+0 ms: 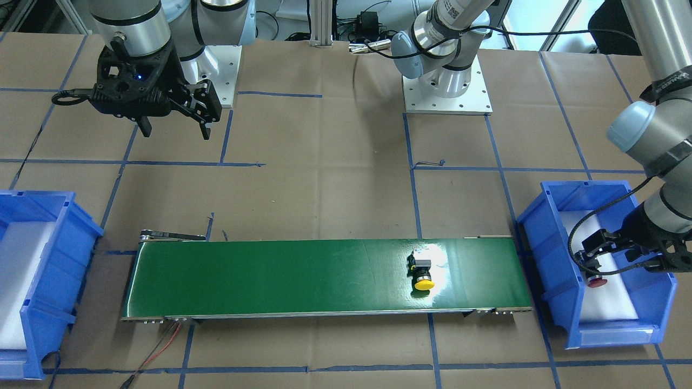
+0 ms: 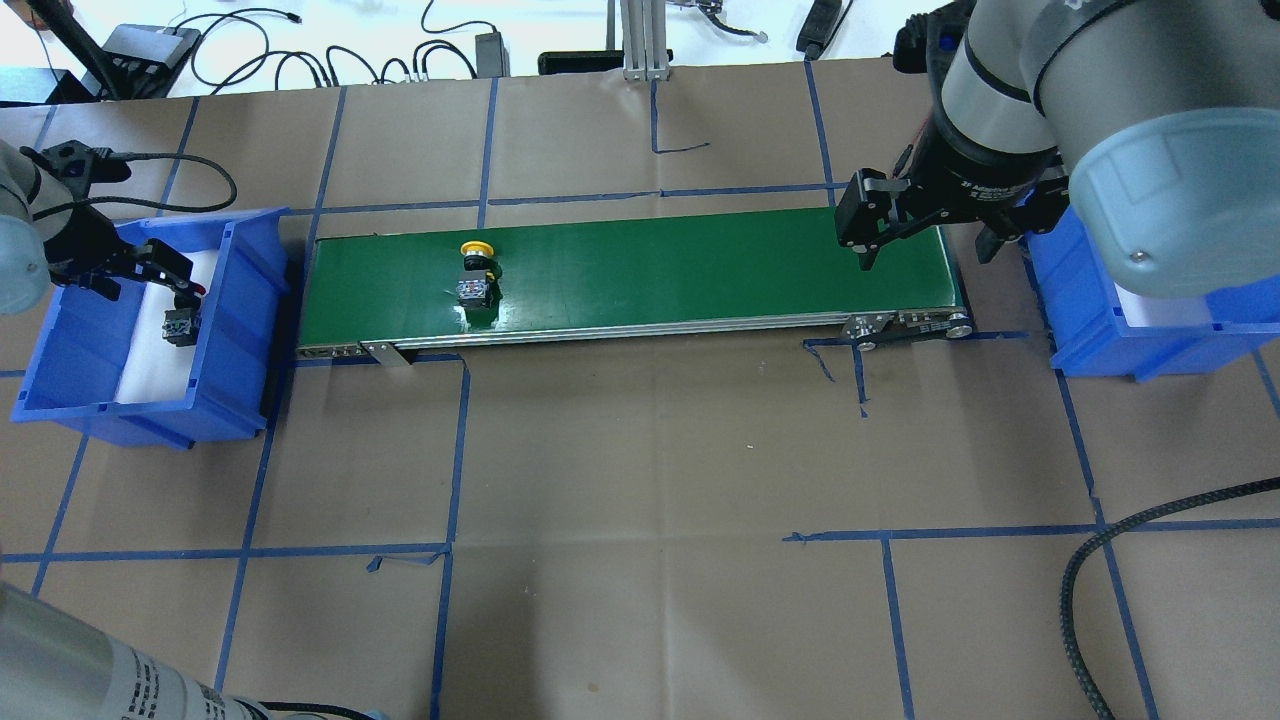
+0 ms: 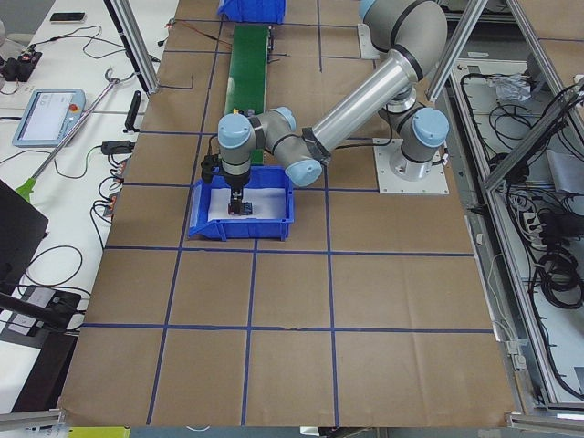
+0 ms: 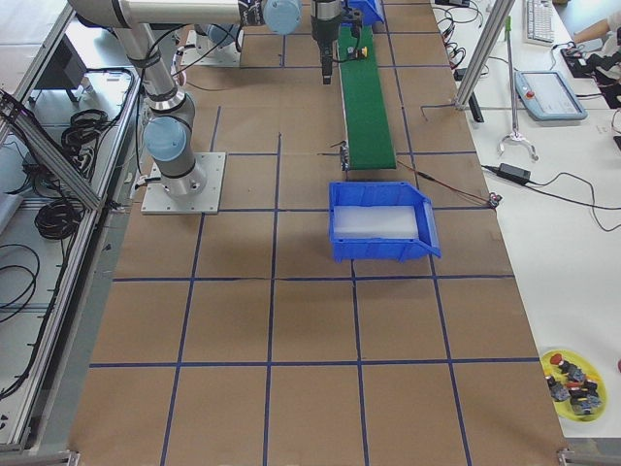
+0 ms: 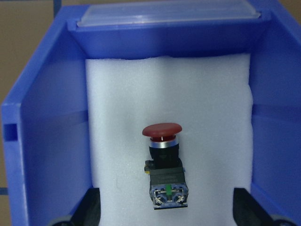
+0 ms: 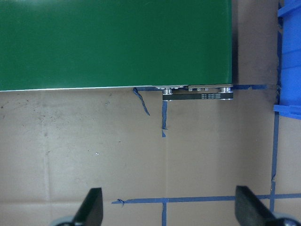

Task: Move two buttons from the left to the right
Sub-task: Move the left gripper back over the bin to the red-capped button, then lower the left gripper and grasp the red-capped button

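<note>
You had the left gripper (image 5: 167, 216) coming down over the blue plastic bin (image 5: 42, 141) at the belt's left end. Its fingers were spread wide and held nothing. The red mushroom-capped push-button (image 5: 164, 165) lay on its side below them, touching neither, near the middle of the bin's white foam pad (image 5: 117, 108).

The yellow mushroom-capped push-button (image 1: 423, 272) already lay on the green conveyor belt (image 1: 270, 275) near its left end, its cap toward the belt's far edge. Your right gripper (image 6: 170, 209) hovered over the bare table in front of the belt's right end, beside the second blue bin (image 2: 1090, 320), with its fingers equally wide and empty.

The step in hand looked like the pick of the red button. To do it well, you needed to come straight down with the black-and-grey block body centred between the fingers. Closing on its flat sides was the safer choice, because the round cap would likely slip. The foam gives, so a gentle descent was wise. On the belt, a spot clear of the yellow button would have served best.
</note>
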Controlling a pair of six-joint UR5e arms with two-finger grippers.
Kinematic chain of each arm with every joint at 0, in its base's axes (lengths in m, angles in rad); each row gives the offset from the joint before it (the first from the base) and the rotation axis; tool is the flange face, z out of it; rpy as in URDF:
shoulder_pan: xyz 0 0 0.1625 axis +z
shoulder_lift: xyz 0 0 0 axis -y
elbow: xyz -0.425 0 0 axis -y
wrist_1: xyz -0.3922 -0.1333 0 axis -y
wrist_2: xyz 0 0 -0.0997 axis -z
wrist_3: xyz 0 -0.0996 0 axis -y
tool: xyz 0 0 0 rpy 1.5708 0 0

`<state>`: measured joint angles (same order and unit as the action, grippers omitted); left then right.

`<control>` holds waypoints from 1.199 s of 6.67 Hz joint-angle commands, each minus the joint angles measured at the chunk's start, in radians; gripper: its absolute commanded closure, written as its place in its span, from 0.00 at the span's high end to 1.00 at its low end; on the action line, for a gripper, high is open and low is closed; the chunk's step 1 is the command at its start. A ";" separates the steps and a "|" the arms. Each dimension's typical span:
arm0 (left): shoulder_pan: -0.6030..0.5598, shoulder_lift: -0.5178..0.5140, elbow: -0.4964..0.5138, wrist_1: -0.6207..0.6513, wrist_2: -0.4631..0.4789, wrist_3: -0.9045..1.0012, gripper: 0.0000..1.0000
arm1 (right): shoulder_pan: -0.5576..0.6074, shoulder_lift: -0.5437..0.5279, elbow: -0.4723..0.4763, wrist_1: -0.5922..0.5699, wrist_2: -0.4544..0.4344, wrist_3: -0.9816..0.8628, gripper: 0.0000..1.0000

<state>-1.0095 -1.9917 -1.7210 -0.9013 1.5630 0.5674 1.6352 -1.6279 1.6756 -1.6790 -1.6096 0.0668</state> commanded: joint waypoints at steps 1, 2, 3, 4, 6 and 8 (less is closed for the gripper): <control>-0.001 -0.045 -0.048 0.119 -0.001 -0.001 1.00 | 0.002 0.003 0.003 -0.001 0.000 0.001 1.00; -0.003 -0.052 -0.048 0.120 0.000 -0.003 1.00 | 0.002 0.003 0.004 0.001 -0.001 -0.001 1.00; -0.003 -0.052 -0.048 0.125 -0.001 -0.004 1.00 | 0.002 0.002 0.003 -0.001 -0.003 0.001 1.00; -0.003 -0.053 -0.048 0.127 -0.003 -0.006 0.95 | 0.002 0.000 0.003 -0.001 -0.003 0.013 1.00; -0.003 -0.056 -0.048 0.125 -0.004 -0.007 0.60 | 0.002 0.000 0.000 -0.001 0.000 0.016 1.00; 0.000 -0.055 -0.046 0.122 -0.001 -0.007 0.26 | 0.002 0.003 0.006 -0.001 0.013 0.016 1.00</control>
<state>-1.0109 -2.0472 -1.7682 -0.7769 1.5601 0.5606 1.6365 -1.6260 1.6785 -1.6796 -1.6020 0.0820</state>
